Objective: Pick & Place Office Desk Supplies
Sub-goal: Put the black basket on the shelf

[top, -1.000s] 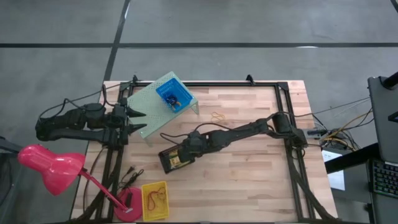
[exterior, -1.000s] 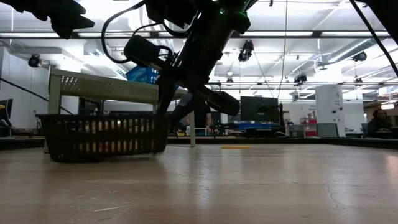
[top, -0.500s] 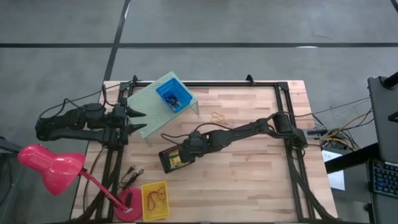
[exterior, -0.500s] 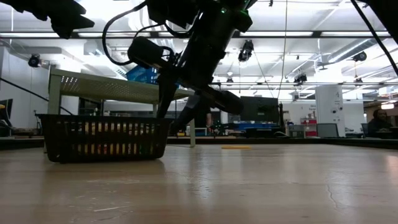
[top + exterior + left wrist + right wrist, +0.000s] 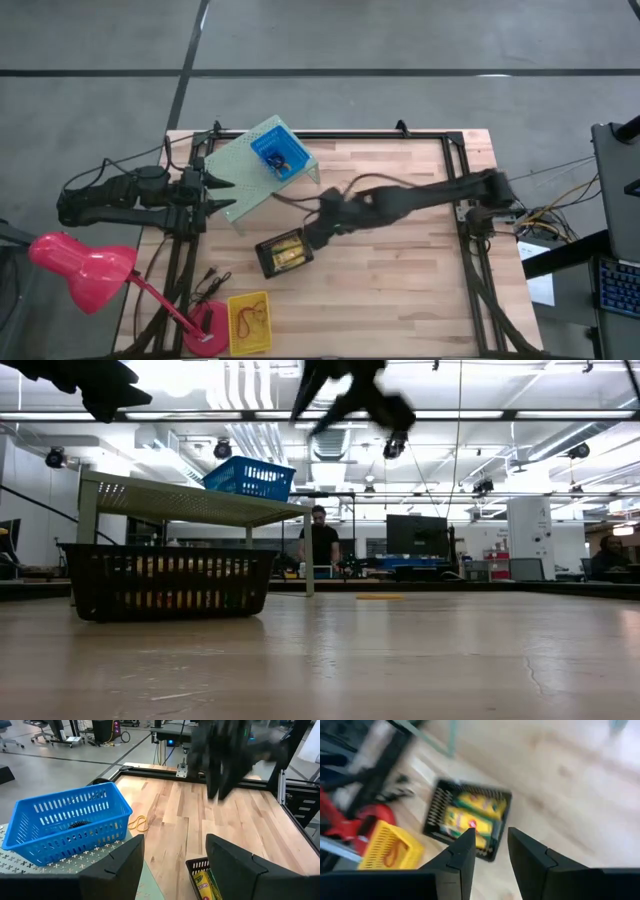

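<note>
A black bin point(image 5: 283, 252) on the table holds yellow-gold pieces point(image 5: 470, 817), which also show in the left wrist view point(image 5: 202, 882). My right gripper point(image 5: 320, 228) hangs high above and just right of that bin, open and empty point(image 5: 491, 855); the low view shows it at the top point(image 5: 350, 395). Tan-orange rubber bands point(image 5: 139, 823) lie loose on the wood beyond the riser. A blue bin point(image 5: 280, 152) on the riser holds small rings point(image 5: 280, 162). A yellow bin point(image 5: 250, 322) holds more rubber bands. My left gripper point(image 5: 215, 195) waits open at the riser's left edge.
The pale green perforated riser point(image 5: 250, 180) stands at the table's far left. A pink lamp point(image 5: 80, 262) and its base point(image 5: 208, 325) crowd the near left corner beside the yellow bin. Black frame rails point(image 5: 470, 270) line the table's sides. A person point(image 5: 322, 540) stands in the room behind.
My right gripper has risen fast from down in the black bin to well above it, drifting a little toward the table's right and far side. The bin and its yellow-gold pieces have stayed in place.
</note>
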Controlling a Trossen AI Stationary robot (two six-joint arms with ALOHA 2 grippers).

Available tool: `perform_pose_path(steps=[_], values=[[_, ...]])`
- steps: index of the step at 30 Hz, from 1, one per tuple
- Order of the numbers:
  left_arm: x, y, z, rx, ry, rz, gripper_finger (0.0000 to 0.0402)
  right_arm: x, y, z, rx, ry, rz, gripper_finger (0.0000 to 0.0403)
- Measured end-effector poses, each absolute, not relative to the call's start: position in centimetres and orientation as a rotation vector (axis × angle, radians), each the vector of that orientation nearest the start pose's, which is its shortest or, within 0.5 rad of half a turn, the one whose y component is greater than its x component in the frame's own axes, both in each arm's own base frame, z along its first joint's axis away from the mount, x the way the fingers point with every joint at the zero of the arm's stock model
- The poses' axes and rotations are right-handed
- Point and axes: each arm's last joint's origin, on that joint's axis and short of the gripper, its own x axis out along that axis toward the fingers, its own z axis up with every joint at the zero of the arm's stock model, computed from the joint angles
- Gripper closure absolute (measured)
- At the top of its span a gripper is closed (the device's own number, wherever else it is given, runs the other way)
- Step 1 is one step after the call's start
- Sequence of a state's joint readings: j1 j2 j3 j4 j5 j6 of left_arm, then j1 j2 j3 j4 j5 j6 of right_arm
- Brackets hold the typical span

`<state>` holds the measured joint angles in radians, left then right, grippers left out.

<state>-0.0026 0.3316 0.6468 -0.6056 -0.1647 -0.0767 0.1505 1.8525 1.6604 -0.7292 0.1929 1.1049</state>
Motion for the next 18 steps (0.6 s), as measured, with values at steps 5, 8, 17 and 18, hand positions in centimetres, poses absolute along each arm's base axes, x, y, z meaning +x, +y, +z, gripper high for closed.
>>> perform_pose_path(steps=[5,8,17,18], values=[[7.8,0.5,29.4,-0.051,0.29,0.172,0.0186,35.9,5.5,34.5,0.726,0.563,-0.492,0.03],[7.8,0.5,29.4,-0.051,0.291,0.172,0.0186,33.3,5.4,36.4,0.656,0.461,-0.486,0.0303],[7.8,0.5,29.4,-0.051,0.291,0.172,0.0186,24.9,4.9,36.4,0.548,0.246,-0.382,0.0303],[7.8,0.5,29.4,-0.051,0.291,0.172,0.0186,24.0,4.7,36.0,0.543,0.219,-0.368,0.0304]])
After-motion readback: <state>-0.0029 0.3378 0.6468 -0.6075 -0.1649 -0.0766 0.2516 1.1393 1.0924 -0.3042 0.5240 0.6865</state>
